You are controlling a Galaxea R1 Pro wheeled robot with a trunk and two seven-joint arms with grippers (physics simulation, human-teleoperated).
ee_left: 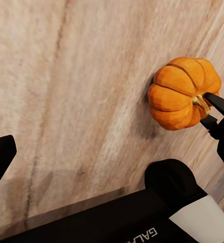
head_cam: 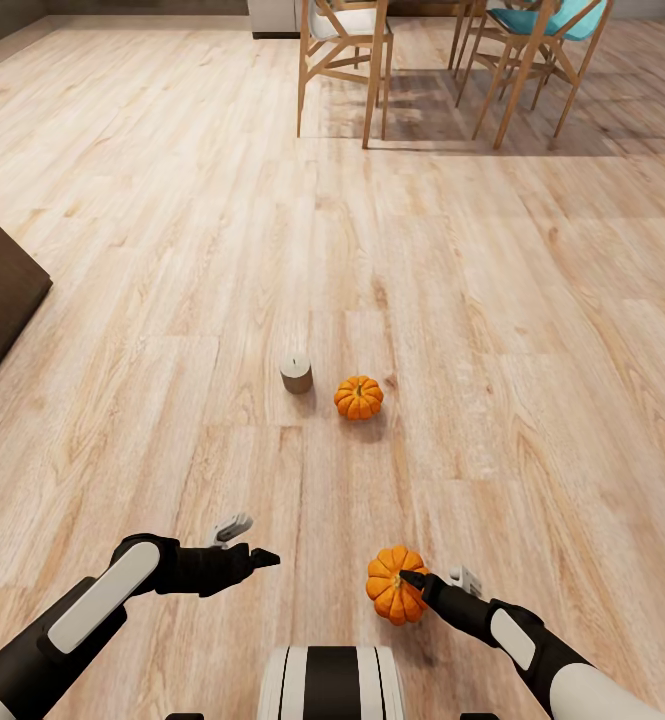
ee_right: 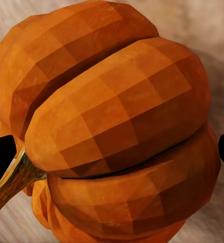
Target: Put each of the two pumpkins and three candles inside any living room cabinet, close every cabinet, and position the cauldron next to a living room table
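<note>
right gripper clamped on pumpkin, lower right, lifted for carrying | left gripper apart, empty | candle, second pumpkin on floor, centre

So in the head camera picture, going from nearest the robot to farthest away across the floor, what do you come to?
Held pumpkin in the right gripper → second pumpkin on the floor → candle → wooden chairs at the far end.
</note>
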